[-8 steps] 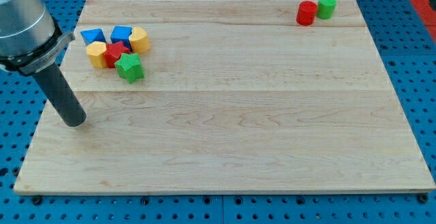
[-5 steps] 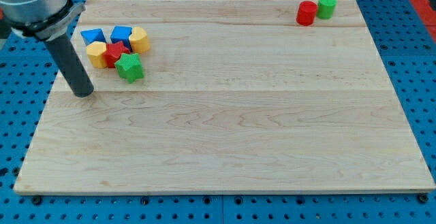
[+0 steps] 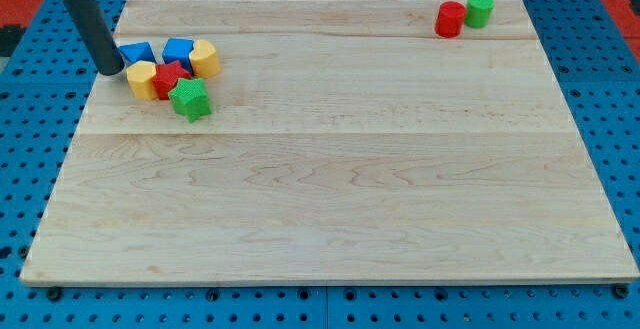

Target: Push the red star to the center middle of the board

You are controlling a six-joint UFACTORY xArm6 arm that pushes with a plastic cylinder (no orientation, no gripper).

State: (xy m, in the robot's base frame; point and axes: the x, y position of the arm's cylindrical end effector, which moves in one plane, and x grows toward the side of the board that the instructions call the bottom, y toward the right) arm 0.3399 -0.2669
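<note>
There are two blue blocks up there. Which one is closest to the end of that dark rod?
The blue block farther to the view's left, right beside my tip. The other blue block sits further right, next to a yellow block.

Wooden desk (image 3: 330,189), red star (image 3: 171,77) in cluster near its top-left corner, touching two yellow blocks (image 3: 142,79), two blue blocks (image 3: 178,50), green star (image 3: 189,99); red cylinder (image 3: 450,19), green cylinder (image 3: 480,10) far to view's right of star.

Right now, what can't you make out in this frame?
- Arm above my tip: cut off by the view's top edge.
- Red star: edges partly hidden by the green star and yellow block.
- Blue block: shape unclear, hidden behind the red star.
- Tip touching the blue block beside it: cannot tell.
</note>
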